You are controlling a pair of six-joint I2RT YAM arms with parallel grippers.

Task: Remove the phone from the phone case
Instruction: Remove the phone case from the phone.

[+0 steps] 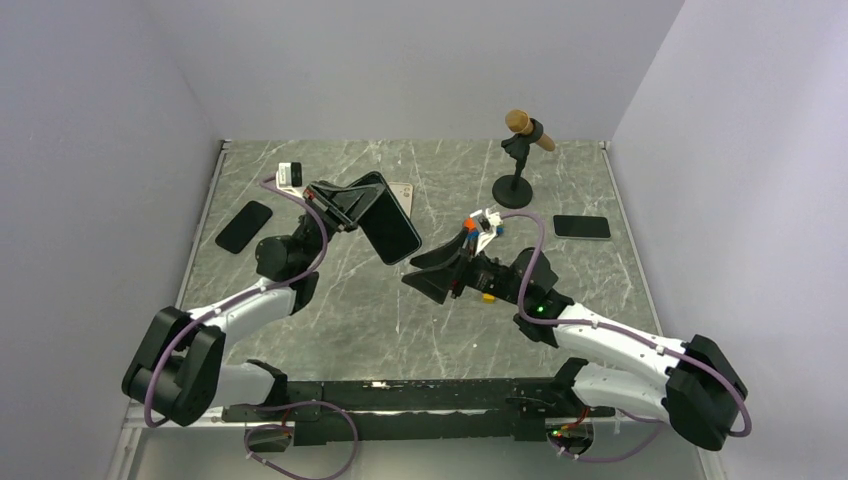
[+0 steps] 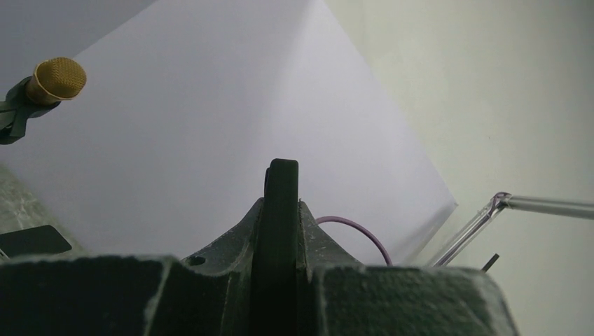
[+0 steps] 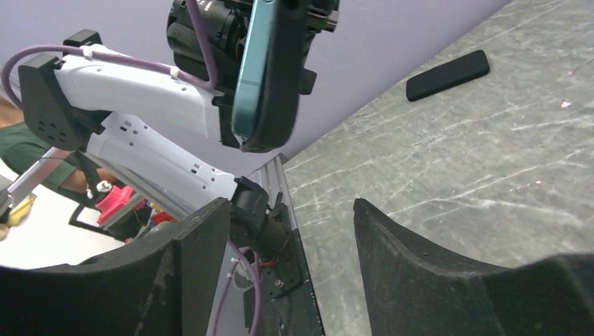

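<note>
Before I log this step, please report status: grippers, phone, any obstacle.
Left gripper shut on cased phone, held aloft. Right gripper open, empty, apart from it. Nothing between them.

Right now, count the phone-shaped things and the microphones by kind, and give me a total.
Phone in its case, held up off the surface: 1
Black phone-shaped slabs lying flat: 2
Microphone on a stand: 1
Light gold phone lying flat: 1
Total: 5

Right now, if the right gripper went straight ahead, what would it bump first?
Probably the lower end of the held phone, just ahead of the open right gripper. The phone hangs higher, so it would likely be missed. Depth is unclear.
</note>
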